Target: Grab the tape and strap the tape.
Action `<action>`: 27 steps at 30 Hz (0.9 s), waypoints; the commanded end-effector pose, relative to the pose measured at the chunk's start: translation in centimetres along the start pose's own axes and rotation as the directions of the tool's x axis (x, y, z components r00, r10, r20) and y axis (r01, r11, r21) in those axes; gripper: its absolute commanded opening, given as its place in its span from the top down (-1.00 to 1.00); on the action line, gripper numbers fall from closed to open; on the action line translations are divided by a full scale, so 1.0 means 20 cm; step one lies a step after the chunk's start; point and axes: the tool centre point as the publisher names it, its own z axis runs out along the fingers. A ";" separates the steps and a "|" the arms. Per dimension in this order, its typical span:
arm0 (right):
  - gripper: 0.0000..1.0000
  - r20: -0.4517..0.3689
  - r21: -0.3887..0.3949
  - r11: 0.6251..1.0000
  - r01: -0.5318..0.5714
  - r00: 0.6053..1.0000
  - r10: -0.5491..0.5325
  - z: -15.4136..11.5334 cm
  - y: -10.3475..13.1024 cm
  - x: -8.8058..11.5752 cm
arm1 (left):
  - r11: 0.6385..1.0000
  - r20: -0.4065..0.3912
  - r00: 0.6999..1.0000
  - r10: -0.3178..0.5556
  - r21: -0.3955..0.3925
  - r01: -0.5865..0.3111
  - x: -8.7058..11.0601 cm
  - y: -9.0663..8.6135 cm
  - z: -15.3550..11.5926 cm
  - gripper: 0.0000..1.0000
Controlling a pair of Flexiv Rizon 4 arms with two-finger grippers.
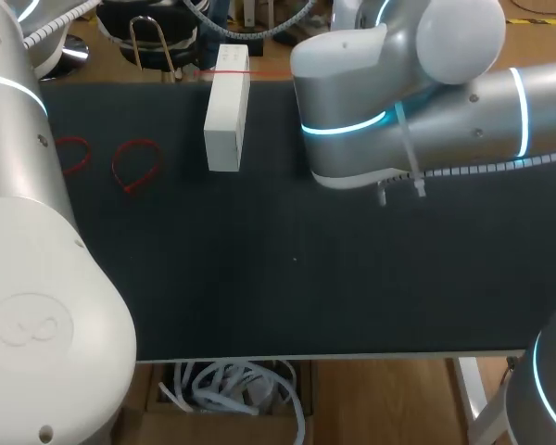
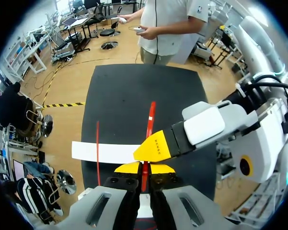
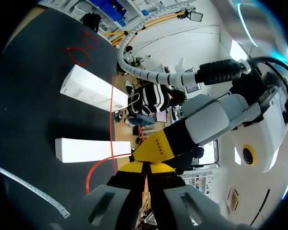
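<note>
The grabbing step looks done. In the left wrist view the left end effector is clenched on one end of the red tape, which runs straight out ahead of its yellow tips. In the right wrist view the right end effector also looks clamped on a red strand, which curves away beside its fingers. The two end effectors meet tip to tip above the white box. The strapping itself seems finished, since the held tape bends round in a loop, and letting go of it is probably still to come.

The head view shows neither end effector, because the right arm fills the upper right of the frame and hides them. It shows only a thin red line at the top centre by the box's far end, likely a different strap. It does give the layout of the tabletop, with two red loops at the upper left, apparently straps already closed. The right wrist view also catches them beyond the box, while the left wrist view does not.
</note>
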 end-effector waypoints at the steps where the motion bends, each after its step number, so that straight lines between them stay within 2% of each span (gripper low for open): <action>1: 1.00 -0.010 0.004 1.000 0.002 1.000 -0.002 -0.01 -0.01 -0.01 | 1.000 -0.001 1.000 -0.002 -0.005 0.002 0.00 0.00 -0.01 1.00; 3: 1.00 -0.015 0.006 1.000 0.000 1.000 0.001 -0.01 -0.02 -0.01 | 1.000 -0.001 1.000 -0.002 -0.005 0.002 0.00 0.00 -0.01 1.00; 4: 0.44 -0.016 0.010 1.000 0.000 1.000 0.000 -0.01 -0.02 -0.01 | 1.000 -0.001 1.000 -0.002 -0.005 0.002 0.00 0.00 -0.01 1.00; 7: -0.71 -0.020 0.011 1.000 -0.002 1.000 0.002 -0.01 -0.03 -0.01 | 1.000 -0.001 1.000 -0.002 -0.005 0.002 0.00 0.00 -0.01 1.00; 8: -1.00 -0.021 0.011 1.000 -0.003 1.000 0.003 -0.01 -0.03 -0.01 | 1.000 -0.001 1.000 -0.002 -0.005 0.002 0.00 0.00 -0.01 1.00; 18: -1.00 -0.067 0.011 1.000 0.000 0.998 0.001 -0.05 -0.13 0.03 | 1.000 -0.001 1.000 -0.002 -0.005 0.002 0.00 0.00 -0.01 1.00; 27: -1.00 -0.151 -0.031 0.999 -0.031 0.988 0.026 -0.10 -0.33 0.07 | 1.000 -0.001 1.000 -0.002 -0.005 0.002 0.00 0.00 -0.01 1.00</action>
